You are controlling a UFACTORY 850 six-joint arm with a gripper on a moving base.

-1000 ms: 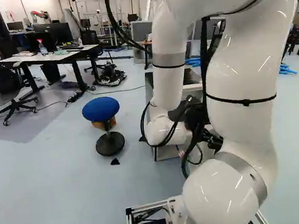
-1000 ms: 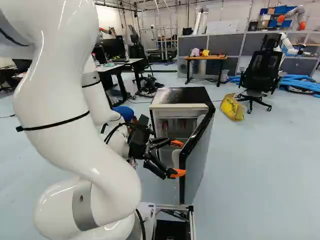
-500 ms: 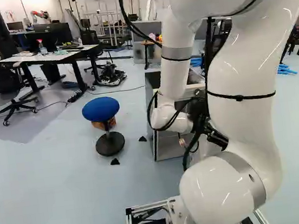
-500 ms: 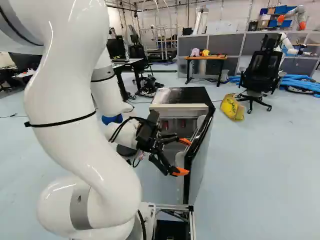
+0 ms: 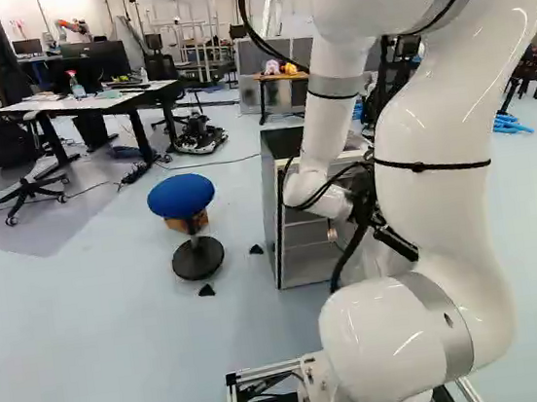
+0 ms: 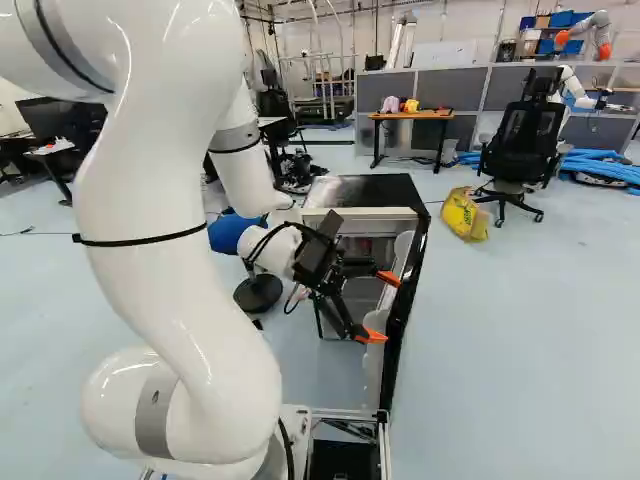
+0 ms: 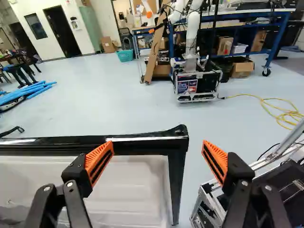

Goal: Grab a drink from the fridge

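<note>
dark-topped fridge (image 6: 375,190), black-edged open door (image 6: 402,320)

Fridge (image 6: 365,188): small, upright on the floor (image 5: 255,330), near the middle of the right base view, with a glossy black top and a pale strip along the front.
Door (image 6: 397,335): swung open toward the base, black-framed, with a pale moulded lining (image 7: 128,190).
Interior: open at the front, shelves (image 5: 306,247) partly visible.
Drinks: too hidden to make out.
</note>
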